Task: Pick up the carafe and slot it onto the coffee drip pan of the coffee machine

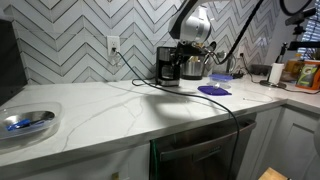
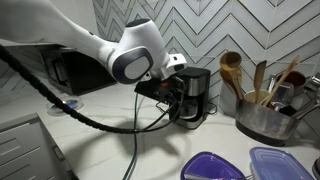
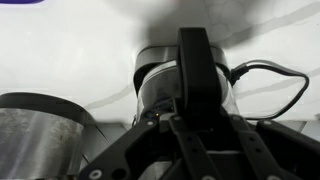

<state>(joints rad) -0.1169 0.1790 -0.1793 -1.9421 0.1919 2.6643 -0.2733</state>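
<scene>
The black coffee machine (image 1: 166, 64) stands at the back of the white counter and also shows in an exterior view (image 2: 197, 85). The clear-glass carafe (image 1: 193, 70) stands inside it. In the wrist view the carafe (image 3: 155, 85) fills the middle, with its black handle (image 3: 198, 60) running up between my fingers. My gripper (image 3: 198, 112) comes down on the carafe from above (image 1: 194, 52) and looks shut on the handle. I cannot make out the drip pan.
A metal canister (image 2: 265, 118) with wooden utensils stands close by the carafe, at the left in the wrist view (image 3: 35, 135). A purple disc (image 1: 213, 90) lies in front. A blue-tinted glass dish (image 1: 25, 122) sits at the far end. A black cord (image 3: 285, 85) loops nearby.
</scene>
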